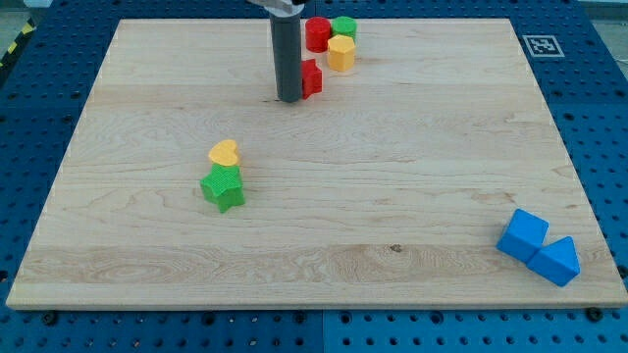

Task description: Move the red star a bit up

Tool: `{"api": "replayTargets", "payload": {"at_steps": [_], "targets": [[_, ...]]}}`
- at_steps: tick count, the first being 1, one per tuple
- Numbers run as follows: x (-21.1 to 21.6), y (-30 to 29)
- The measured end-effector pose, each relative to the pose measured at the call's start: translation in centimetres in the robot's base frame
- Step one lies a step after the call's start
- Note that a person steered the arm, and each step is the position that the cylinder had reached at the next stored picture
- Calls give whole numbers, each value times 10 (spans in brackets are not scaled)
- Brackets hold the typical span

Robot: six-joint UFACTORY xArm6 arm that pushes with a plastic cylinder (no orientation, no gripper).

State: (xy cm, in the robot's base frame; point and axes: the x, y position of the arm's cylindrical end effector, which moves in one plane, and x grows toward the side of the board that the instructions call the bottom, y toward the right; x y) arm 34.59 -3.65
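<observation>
The red star (312,76) lies near the top middle of the wooden board (392,176). Its left part is hidden behind my rod. My tip (288,100) rests on the board just left of and slightly below the red star, touching it or nearly so. Just above the star sit a red round block (317,34), a green block (344,26) and a yellow block (340,54), clustered close together.
A yellow heart (225,153) sits against a green star (224,188) at the left of centre. Two blue blocks, a cube (523,235) and a wedge-like one (558,261), touch near the bottom right corner. A marker tag (540,45) is beyond the board's top right.
</observation>
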Motion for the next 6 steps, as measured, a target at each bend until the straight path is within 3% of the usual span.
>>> {"api": "replayTargets", "payload": {"at_steps": [2, 3, 4, 6], "targets": [[-22, 3], [16, 7], [18, 36], [-16, 45]]}}
